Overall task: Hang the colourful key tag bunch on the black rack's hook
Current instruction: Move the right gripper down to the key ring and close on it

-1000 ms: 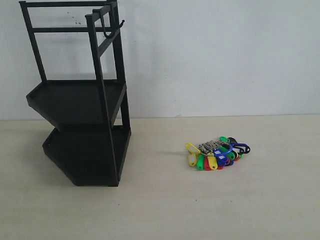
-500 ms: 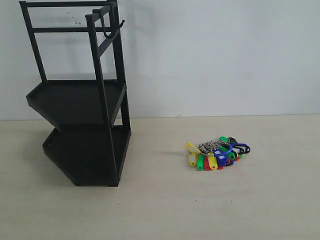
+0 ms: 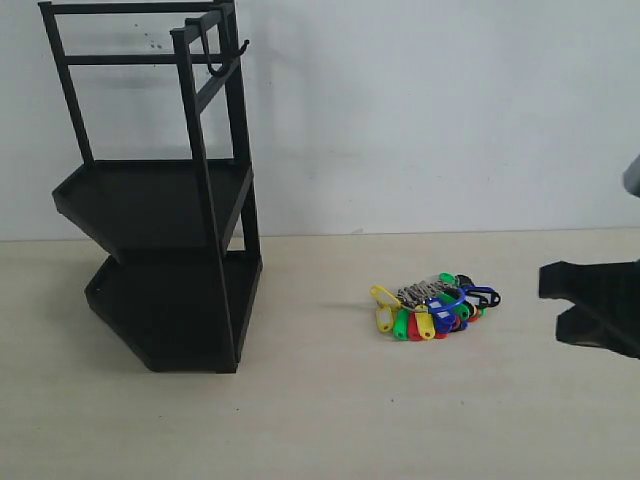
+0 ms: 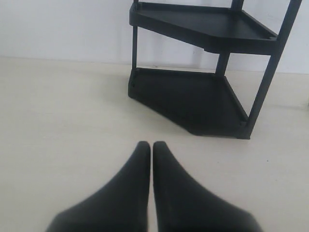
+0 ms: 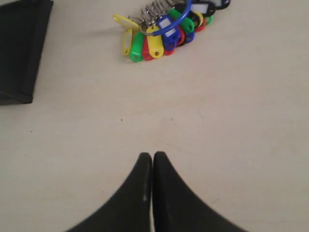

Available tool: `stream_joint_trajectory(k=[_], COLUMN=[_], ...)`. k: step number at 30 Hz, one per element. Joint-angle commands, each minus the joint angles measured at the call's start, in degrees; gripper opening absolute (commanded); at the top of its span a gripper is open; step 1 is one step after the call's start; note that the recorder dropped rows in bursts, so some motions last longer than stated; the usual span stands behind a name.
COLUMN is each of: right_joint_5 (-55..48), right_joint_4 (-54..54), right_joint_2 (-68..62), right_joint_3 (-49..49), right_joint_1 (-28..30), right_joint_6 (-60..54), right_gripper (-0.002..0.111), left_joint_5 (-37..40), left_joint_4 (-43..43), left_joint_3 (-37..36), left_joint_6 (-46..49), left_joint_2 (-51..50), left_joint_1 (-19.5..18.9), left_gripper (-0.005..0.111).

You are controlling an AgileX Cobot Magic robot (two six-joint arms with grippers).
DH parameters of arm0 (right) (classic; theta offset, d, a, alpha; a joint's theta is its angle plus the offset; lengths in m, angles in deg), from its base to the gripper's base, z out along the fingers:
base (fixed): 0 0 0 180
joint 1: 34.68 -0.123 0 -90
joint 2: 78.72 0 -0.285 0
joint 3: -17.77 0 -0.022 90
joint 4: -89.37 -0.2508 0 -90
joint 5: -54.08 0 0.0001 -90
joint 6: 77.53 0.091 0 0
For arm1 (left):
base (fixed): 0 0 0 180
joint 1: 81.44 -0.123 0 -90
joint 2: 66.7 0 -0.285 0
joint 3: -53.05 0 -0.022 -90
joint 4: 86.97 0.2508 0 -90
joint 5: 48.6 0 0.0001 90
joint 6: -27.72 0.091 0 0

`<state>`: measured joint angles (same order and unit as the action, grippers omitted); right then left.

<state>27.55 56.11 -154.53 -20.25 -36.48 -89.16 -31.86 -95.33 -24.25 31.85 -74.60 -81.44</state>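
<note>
Pale wooden table (image 3: 320,420), black rack (image 3: 170,310) standing on it, colourful key tag bunch (image 3: 432,308) lying well apart

Glossy plastic key tag bunch (image 3: 432,308), matt black rack (image 3: 165,200), pale table (image 3: 330,420).

Your left gripper (image 4: 152,144) ends in two matte black fingers (image 4: 120,193). They are smooth and unmarked, each broad at the base and curving inward to a narrow, rounded tip, with only a thin dark seam between the pair. A soft sheen runs along their upper surfaces.

Your right gripper (image 5: 152,155) follows the same pattern. Its plain black fingers (image 5: 133,203) are wide behind and taper forward to blunt tips (one carries a tiny pale speck just behind its tip).

In the exterior view you see that right gripper as a flat black angular shape with a V-shaped notch in its front edge. Above and behind it is a small grey piece of the arm (image 3: 633,177), too cropped for you to tell its form.
</note>
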Motion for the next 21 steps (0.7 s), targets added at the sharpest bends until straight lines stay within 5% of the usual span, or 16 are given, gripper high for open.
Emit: stream_joint_trajectory(k=[1,7,21], right_joint_5=[0.2,2.0,5.4], right_joint_4=[-12.4,-20.5,-34.5], right_joint_2=[-11.9,-28.8,-47.5], right_joint_3=[5.4,15.0,28.3], right_joint_1=[0.0,0.0,0.0], right_joint_6=[-8.4,-8.4,-10.7], right_gripper=[0.002,0.049,0.044], left_joint_5=[-0.5,-0.5,-0.5], left_joint_4=[0.3,0.3,0.3], left_joint_3=[0.1,0.1,0.1], left_joint_6=[0.2,0.2,0.2], left_joint_2=[0.1,0.1,0.1], left_joint_1=[0.0,0.0,0.0], left_gripper=[0.004,0.004,0.004])
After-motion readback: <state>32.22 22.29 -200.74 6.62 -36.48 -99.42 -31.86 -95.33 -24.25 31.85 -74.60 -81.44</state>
